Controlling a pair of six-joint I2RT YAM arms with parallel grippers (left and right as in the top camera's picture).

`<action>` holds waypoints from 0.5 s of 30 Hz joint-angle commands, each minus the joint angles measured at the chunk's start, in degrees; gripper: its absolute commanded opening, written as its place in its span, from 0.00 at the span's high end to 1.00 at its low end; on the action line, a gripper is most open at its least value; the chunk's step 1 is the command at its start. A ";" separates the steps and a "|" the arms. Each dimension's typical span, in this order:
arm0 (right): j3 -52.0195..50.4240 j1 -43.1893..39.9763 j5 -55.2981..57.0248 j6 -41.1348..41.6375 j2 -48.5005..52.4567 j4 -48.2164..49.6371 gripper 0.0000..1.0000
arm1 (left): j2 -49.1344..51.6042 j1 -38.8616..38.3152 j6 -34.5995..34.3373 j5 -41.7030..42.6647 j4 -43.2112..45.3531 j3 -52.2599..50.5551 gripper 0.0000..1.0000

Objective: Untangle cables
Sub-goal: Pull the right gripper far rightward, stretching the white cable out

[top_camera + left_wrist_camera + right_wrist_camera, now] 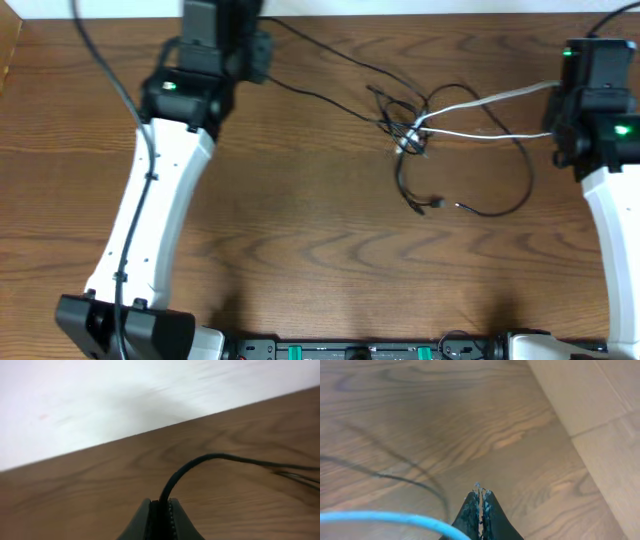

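The cables meet in a knot (410, 132) at the middle right of the wooden table. A black cable (320, 97) runs from the knot to my left gripper (262, 52) at the far left. In the left wrist view this gripper (161, 501) is shut on that black cable (200, 459), which arcs away to the right. Two white strands (500, 98) run straight from the knot to my right gripper (556, 100). The right gripper (481, 492) is shut with a pale scrap at its tips, and the white cable (380, 518) passes by its left finger. Loose plug ends (437, 203) lie near the knot.
A black loop (520, 170) hangs below the white strands. A thin black cord (395, 478) crosses the wood left of the right gripper. A white wall (100, 400) stands behind the table's far edge. A pale board (590, 400) borders the right. Arm bases (350, 350) line the front edge.
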 commanded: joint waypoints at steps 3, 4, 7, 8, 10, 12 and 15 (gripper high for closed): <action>0.74 -3.74 0.90 1.62 -2.10 -0.22 0.99 | -1.36 9.49 -0.42 -2.14 0.72 0.17 0.92; 0.74 -4.28 0.90 1.68 -2.23 -0.26 0.99 | -1.36 10.73 -0.57 -2.14 0.72 0.17 0.92; 0.74 -5.86 0.92 1.66 -2.36 -0.26 0.99 | -1.36 13.40 -0.55 -2.16 0.96 0.17 0.92; 0.74 -6.86 0.90 1.66 -2.38 -0.24 0.99 | -1.36 14.69 -0.55 -2.16 1.14 0.17 0.93; 0.74 -8.22 0.87 1.75 -2.49 -0.26 0.99 | -1.36 16.41 -0.55 -2.16 1.22 0.17 0.93; 0.74 -9.53 0.61 1.88 -2.75 -0.33 0.99 | -1.36 18.08 -0.61 -2.16 1.31 0.17 0.93; 0.74 -11.80 -0.94 1.88 -3.41 -0.33 0.99 | -1.36 21.00 -1.97 -2.14 1.38 0.17 0.93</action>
